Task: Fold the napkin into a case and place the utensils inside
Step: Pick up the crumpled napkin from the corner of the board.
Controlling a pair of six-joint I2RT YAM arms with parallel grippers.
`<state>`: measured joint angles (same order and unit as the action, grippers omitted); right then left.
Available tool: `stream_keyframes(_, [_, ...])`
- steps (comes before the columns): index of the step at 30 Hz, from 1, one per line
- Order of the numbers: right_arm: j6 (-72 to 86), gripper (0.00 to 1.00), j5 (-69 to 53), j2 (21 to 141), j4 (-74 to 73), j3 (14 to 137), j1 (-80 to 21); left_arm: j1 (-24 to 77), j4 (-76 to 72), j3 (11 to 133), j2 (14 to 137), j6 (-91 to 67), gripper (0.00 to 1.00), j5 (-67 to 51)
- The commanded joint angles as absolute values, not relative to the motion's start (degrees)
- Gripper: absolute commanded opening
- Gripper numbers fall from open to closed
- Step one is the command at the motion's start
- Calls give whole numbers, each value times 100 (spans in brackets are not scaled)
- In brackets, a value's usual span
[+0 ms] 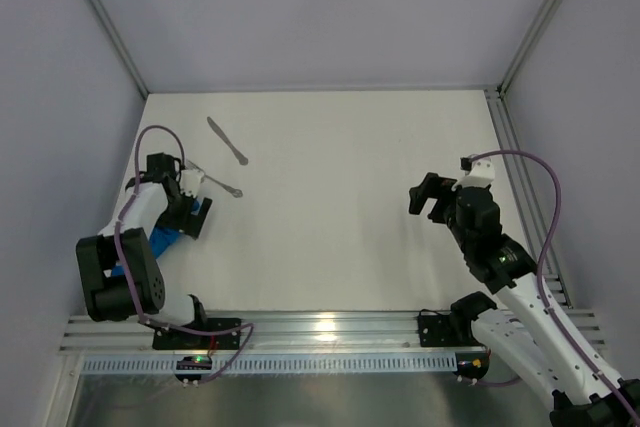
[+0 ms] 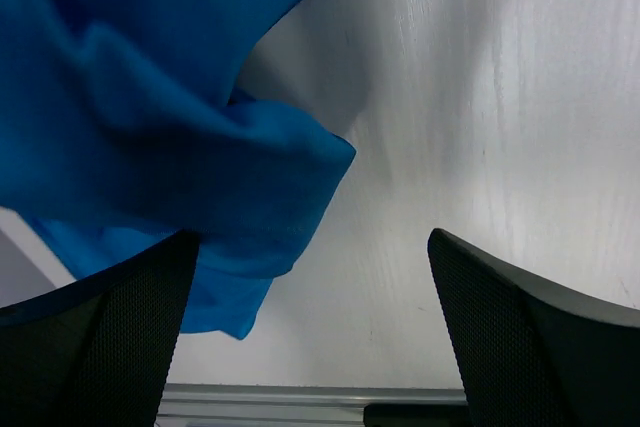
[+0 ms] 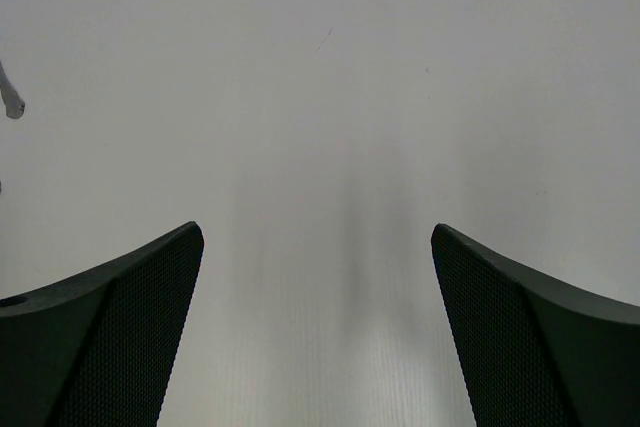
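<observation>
Left pincer (image 2: 312, 247) spread above the crumpled napkin (image 2: 150, 97), right pincer (image 3: 318, 237) spread well apart from it, knife (image 1: 228, 140) and fork (image 1: 222, 185) lying near it.

- The napkin (image 1: 162, 240) is lying mostly under the left arm (image 1: 118, 282) at the left of the top view, showing only small blue patches.
- In the left wrist view, the napkin (image 2: 150, 97) is running off the top and left edges.
- One utensil (image 1: 224, 186) is vanishing at its left end behind the left arm's wrist; it is looking too small to identify.
- A silver tip (image 3: 12, 102) is being cut by the left edge of the right wrist view.
- The right arm (image 1: 530, 317) is running out at the lower right corner.
</observation>
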<state>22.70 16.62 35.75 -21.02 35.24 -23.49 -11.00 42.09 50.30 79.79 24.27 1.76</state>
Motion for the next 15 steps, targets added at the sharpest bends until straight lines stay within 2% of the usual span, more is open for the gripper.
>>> stream_keyframes(1, [2320,99,1599,3639,-1907,3771,-2338,-1116,3938,5089,8375,2566,99,360])
stream_keyframes(6, [2294,99,1731,3586,-1942,3709,-2329,-1116,3622,5282,9008,2408,98,940])
stream_keyframes(8, [2285,99,1775,3612,-1916,3674,-2338,-1116,3446,5212,9018,2408,88,914])
stream_keyframes(9, [2285,99,1784,3630,-1899,3665,-2338,-1116,3384,5195,9000,2408,66,905])
stream_keyframes(11, [2303,99,1767,3700,-1855,3648,-2329,-1116,3227,5150,8991,2417,39,853])
stream_keyframes(13, [2312,99,1714,3761,-1820,3656,-2329,-1116,3138,5142,8895,2408,0,826])
stream_keyframes(15, [2312,99,1670,3832,-1837,3709,-2329,-1116,3076,5168,8772,2417,0,774])
